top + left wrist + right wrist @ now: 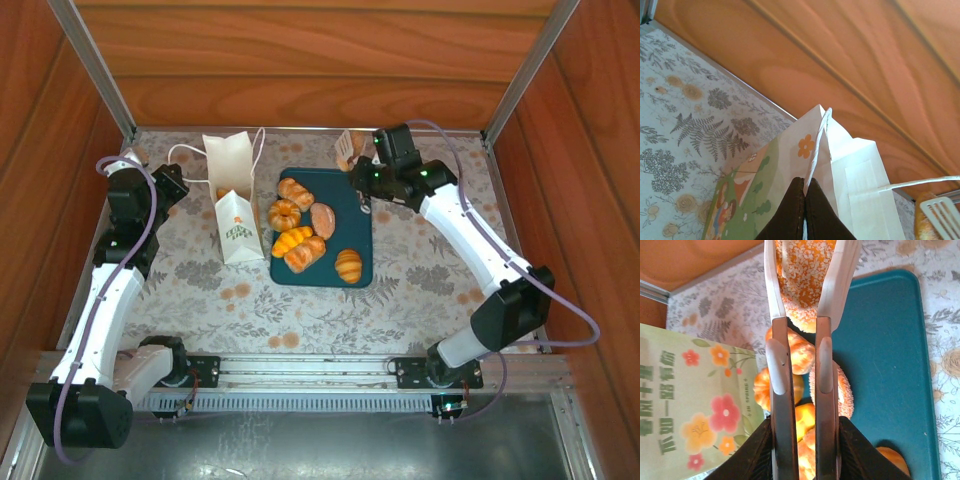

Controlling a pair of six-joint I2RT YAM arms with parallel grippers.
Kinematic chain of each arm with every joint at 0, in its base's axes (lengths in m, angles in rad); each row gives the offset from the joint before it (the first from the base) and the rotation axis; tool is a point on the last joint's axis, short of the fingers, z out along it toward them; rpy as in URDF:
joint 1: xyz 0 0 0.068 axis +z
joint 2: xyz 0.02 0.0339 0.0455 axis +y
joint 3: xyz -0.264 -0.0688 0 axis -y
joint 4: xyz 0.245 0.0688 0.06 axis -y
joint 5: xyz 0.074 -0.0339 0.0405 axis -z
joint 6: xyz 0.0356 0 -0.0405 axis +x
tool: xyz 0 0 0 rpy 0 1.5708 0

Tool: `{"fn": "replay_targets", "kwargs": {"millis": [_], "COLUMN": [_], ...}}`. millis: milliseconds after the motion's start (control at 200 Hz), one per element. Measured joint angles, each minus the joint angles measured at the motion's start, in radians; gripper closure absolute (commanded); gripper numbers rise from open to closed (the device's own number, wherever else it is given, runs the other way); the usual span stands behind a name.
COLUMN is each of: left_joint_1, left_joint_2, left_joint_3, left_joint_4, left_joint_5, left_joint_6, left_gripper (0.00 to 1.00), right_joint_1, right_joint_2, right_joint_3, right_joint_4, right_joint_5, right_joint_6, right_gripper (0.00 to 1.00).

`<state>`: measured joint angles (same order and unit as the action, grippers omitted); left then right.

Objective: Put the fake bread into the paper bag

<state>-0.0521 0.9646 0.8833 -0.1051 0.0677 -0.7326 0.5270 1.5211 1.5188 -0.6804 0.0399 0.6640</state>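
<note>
Currently left gripper [804, 187] pinches the white floral paper bag [855, 175] by its cord handle, right gripper [803, 390] squeezes white plastic tongs [772, 280] around an orange speckled roll [802, 270] at top centre; a slack squeeze could drop it short.

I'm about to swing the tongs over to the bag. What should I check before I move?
1. Left gripper, jaws shut on the bag's cord handle: ok.
2. Right gripper, jaws shut on tongs: ok.
3. Bread clamped between the tong blades: ok.
4. Bag stands left of the tray: ok.
5. Bag mouth open wide enough: cannot tell.
6. Held bread high enough above the pieces on the tray: cannot tell.
</note>
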Motion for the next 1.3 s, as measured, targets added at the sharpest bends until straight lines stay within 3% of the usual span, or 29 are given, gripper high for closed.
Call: {"fn": "replay_targets", "kwargs": {"millis": [735, 1299], "left_joint_1": [0.000, 0.000], "left_joint_2": [-0.003, -0.003], "left_joint_3": [0.000, 0.000], "left_joint_4": [0.000, 0.000], "left_joint_5": [0.000, 0.000], "left_joint_6": [0.000, 0.000], "left_gripper": [1.00, 1.00], "right_joint_1": [0.273, 0.383], "right_joint_2": [-0.035, 0.049], "right_joint_3": [0.276, 0.431], "right_joint_4": [0.037, 0.031], "right_joint_5": [0.019, -0.008], "right_joint_6": [-0.156, -0.264], "right_gripper": [0.74, 0.74]}}
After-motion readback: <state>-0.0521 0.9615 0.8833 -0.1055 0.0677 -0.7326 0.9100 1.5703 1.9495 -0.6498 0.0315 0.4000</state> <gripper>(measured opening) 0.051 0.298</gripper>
